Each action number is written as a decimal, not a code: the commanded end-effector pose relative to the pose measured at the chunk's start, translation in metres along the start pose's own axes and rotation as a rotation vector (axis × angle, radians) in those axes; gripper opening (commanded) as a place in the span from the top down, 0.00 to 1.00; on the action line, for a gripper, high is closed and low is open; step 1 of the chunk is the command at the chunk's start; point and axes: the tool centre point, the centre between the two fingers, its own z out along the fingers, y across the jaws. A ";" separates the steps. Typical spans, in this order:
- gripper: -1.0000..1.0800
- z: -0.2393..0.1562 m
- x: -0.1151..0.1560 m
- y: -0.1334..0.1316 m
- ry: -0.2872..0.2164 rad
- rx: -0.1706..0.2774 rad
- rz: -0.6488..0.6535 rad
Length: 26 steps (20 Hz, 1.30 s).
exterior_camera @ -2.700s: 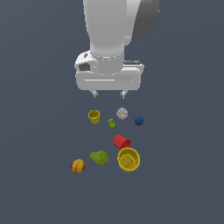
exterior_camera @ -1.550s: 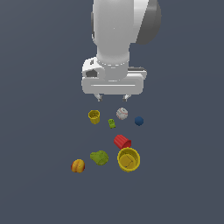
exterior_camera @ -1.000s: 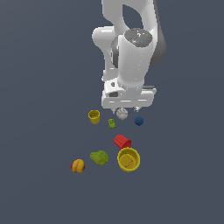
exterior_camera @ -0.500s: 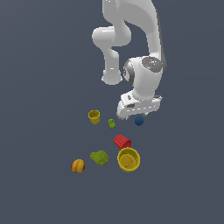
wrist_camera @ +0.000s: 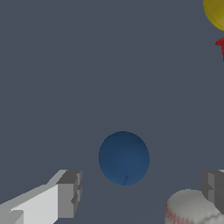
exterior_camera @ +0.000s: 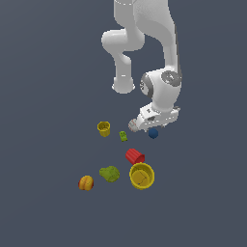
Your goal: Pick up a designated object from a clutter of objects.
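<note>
The designated object, a smooth dark blue ball (exterior_camera: pixel 153 133) (wrist_camera: pixel 124 158), lies on the dark floor at the far-right side of the clutter in the exterior view. My gripper (exterior_camera: pixel 150 126) (wrist_camera: pixel 142 190) is low, tilted and just above it, and it is open. In the wrist view the ball sits ahead of the two grey fingers (wrist_camera: pixel 70 192), in line with the gap between them and nearer one than the other. Nothing is held. The white red-stitched baseball (exterior_camera: pixel 132 125) (wrist_camera: pixel 192 208) lies right beside the ball, close to the other finger.
Toward the exterior view's left lie a small yellow cup (exterior_camera: pixel 103 128) and a tiny green lump (exterior_camera: pixel 123 136). Nearer the camera are a red cup (exterior_camera: pixel 135 156) (wrist_camera: pixel 221 46), a big yellow cup (exterior_camera: pixel 142 175) (wrist_camera: pixel 215 11), a green lump (exterior_camera: pixel 109 173) and an orange fruit (exterior_camera: pixel 86 183).
The arm has swung from high above the clutter down and toward the exterior view's right, tilting, until the hand is just over the blue ball. The objects have not moved.
</note>
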 end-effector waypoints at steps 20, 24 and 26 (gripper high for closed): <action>0.04 0.051 -0.005 -0.006 0.001 0.003 -0.011; 0.04 0.057 -0.005 -0.007 0.001 0.003 -0.011; 1.00 0.057 -0.005 -0.007 0.001 0.003 -0.011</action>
